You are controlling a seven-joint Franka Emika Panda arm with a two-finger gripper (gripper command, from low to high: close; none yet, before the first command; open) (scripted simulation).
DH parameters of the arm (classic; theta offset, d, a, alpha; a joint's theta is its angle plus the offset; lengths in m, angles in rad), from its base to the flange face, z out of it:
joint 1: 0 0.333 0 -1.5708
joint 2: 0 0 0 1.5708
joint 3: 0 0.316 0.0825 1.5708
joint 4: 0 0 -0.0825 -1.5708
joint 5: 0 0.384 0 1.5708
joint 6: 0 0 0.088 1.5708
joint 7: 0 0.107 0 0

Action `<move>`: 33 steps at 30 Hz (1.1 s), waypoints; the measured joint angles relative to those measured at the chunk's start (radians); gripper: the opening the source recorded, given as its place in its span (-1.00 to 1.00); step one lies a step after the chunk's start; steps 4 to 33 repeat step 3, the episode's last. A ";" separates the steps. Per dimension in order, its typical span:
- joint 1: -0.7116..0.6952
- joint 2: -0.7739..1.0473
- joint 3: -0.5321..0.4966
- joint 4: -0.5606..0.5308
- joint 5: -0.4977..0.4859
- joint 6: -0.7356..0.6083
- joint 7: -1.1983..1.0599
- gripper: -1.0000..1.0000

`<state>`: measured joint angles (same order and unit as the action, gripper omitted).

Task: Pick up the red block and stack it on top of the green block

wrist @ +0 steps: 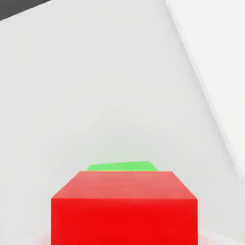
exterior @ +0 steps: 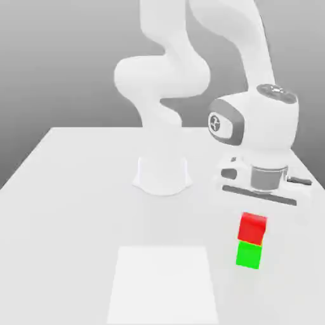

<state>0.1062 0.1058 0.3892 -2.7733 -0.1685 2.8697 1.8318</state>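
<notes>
In the exterior view, the white arm rises from its round base (exterior: 162, 176) at the far middle of the pale worktop (exterior: 57, 190) and bends over toward the exterior view's right. Its hand hangs pointing down above the two cubes. The pincer (exterior: 254, 212) sits directly over the red block (exterior: 252, 227), and its jaws are drawn in to their narrowest, pressed against that cube's sides; the red block is in its hold. The red block stands right above the green block (exterior: 248, 254), the two faces meeting or very nearly so; whether its weight already rests there cannot be told. The red block is set slightly to the right of the green one, so the edges do not line up exactly. Both cubes lie at the near right of the worktop. A paler white rectangle (exterior: 164, 282) lies flat on the worktop at the near middle, to the left of the stack and apart from it.

In the hand view, the red block (wrist: 124, 208) sits close under the camera, its top face and one side plainly visible. Just past its far edge, a thin strip of the green block (wrist: 122, 166) peeks out from below. Around them spreads the plain worktop (wrist: 95, 86).
</notes>
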 joint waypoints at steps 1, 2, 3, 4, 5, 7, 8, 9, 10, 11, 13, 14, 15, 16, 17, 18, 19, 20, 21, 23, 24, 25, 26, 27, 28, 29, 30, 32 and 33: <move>0.003 0.013 -0.006 0.000 -0.015 0.012 0.010 1.00; 0.003 0.013 -0.006 0.000 -0.015 0.012 0.010 1.00; 0.003 0.013 -0.006 0.000 -0.015 0.012 0.010 1.00; 0.003 0.013 -0.006 0.000 -0.015 0.012 0.010 1.00; 0.003 0.013 -0.006 0.000 -0.015 0.012 0.010 1.00; 0.003 0.013 -0.006 0.000 -0.015 0.012 0.010 1.00; 0.003 0.013 -0.006 0.000 -0.015 0.012 0.010 1.00; 0.003 0.013 -0.006 0.000 -0.015 0.012 0.010 1.00; 0.003 0.013 -0.006 0.000 -0.015 0.012 0.010 1.00; 0.003 0.013 -0.006 0.000 -0.015 0.012 0.010 1.00; 0.003 0.013 -0.006 0.000 -0.015 0.012 0.010 1.00; 0.003 0.013 -0.006 0.000 -0.015 0.012 0.010 1.00; 0.003 0.013 -0.006 0.000 -0.015 0.012 0.010 1.00; 0.003 0.013 -0.006 0.000 -0.015 0.012 0.010 1.00; 0.003 0.013 -0.006 0.000 -0.015 0.012 0.010 1.00; 0.003 0.013 -0.006 0.000 -0.015 0.012 0.010 1.00; 0.003 0.013 -0.006 0.000 -0.015 0.012 0.010 1.00; 0.003 0.013 -0.006 0.000 -0.015 0.012 0.010 1.00; 0.003 0.013 -0.006 0.000 -0.015 0.012 0.010 1.00; 0.003 0.013 -0.006 0.000 -0.015 0.012 0.010 1.00; 0.003 0.013 -0.006 0.000 -0.015 0.012 0.010 1.00; 0.003 0.013 -0.006 0.000 -0.015 0.012 0.010 1.00; 0.003 0.013 -0.006 0.000 -0.015 0.012 0.010 1.00; 0.003 0.013 -0.006 0.000 -0.015 0.012 0.010 1.00; 0.003 0.013 -0.006 0.000 -0.015 0.012 0.010 1.00; 0.003 0.013 -0.006 0.000 -0.015 0.012 0.010 1.00; 0.003 0.013 -0.006 0.000 -0.015 0.012 0.010 1.00; 0.003 0.013 -0.006 0.000 -0.015 0.012 0.010 1.00; 0.003 0.013 -0.006 0.000 -0.015 0.012 0.010 1.00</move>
